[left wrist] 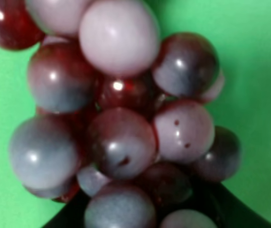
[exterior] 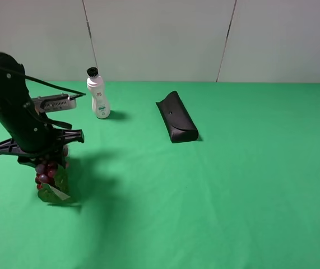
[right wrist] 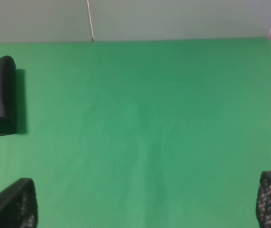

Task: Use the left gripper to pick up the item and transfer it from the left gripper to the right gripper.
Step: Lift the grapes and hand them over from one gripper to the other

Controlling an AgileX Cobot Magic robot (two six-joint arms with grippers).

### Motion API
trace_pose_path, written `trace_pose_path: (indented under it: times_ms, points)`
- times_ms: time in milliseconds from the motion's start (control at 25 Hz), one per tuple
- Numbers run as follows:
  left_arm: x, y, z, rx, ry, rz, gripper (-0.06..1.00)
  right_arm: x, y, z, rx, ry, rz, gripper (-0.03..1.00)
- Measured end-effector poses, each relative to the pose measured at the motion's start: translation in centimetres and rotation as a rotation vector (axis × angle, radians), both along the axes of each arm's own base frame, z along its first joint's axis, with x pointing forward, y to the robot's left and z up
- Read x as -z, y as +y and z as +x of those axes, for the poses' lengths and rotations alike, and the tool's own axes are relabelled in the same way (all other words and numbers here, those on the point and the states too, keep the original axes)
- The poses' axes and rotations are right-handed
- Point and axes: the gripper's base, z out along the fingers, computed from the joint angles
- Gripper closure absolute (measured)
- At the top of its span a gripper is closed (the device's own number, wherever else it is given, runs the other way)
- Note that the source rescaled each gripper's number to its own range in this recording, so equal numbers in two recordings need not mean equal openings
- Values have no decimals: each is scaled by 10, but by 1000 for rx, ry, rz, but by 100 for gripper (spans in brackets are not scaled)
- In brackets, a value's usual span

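Your bunch of artificial red-purple grapes with green leaves [exterior: 47, 178] is at the left of the green worktop [exterior: 232, 202], directly under the left end effector [exterior: 41, 159]. That one has clenched on it. Expect it to be light, lumpy and floppy, with glossy berries likely to slip. Grip across the thick cluster, not the leaves. The right end effector [right wrist: 147, 204] is spread wide, holding nothing.

left arm [exterior: 15, 109] bent, pointing down | left claw [exterior: 41, 161] clamped on grapes [exterior: 46, 172] | right claw [right wrist: 147, 206] spread wide
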Motion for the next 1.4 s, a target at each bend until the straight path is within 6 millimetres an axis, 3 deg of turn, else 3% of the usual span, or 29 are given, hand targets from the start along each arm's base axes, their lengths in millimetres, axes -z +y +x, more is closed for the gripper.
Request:
trace_pose_path:
  times_ms: [600,800,1000,1400]
  points:
    - [-97,4,-12,108,-66,7,94,0,0,0,0,0,0,-3]
    - [-129,-8,-9,188,-88,9,94,0,0,0,0,0,0,-3]
    - [-147,-25,-11,239,-113,-16,94,0,0,0,0,0,0,-3]
    - [-165,-60,-24,362,-154,-51,94,0,0,0,0,0,0,-3]
